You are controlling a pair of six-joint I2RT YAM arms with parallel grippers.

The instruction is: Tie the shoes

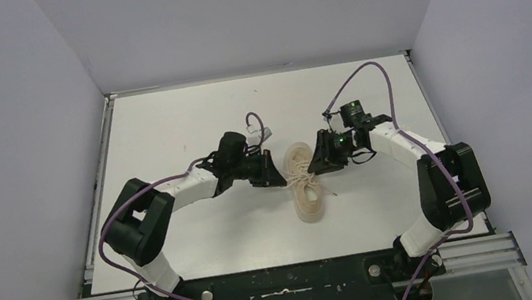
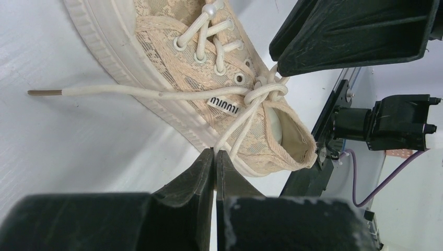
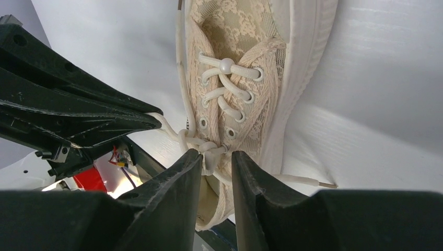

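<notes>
The cream-beige sneaker [image 1: 306, 192] lies mid-table, with a first knot [image 2: 264, 93] in its laces near the heel opening. My left gripper [image 2: 215, 151] is shut on a doubled strand of lace [image 2: 235, 128] running from that knot; in the top view the left gripper [image 1: 280, 176] sits at the shoe's left. My right gripper [image 3: 216, 154] is open, its jaws straddling the knot [image 3: 208, 146] without clamping it; in the top view the right gripper [image 1: 315, 165] sits at the shoe's right. One free lace end [image 2: 44, 92] lies stretched on the table.
The white table [image 1: 187, 122] is walled on the left, back and right. Purple cables [image 1: 384, 80] loop over both arms. A metal rail [image 1: 484, 249] runs along the near edge. The other lace end [image 3: 308, 181] lies beside the sole.
</notes>
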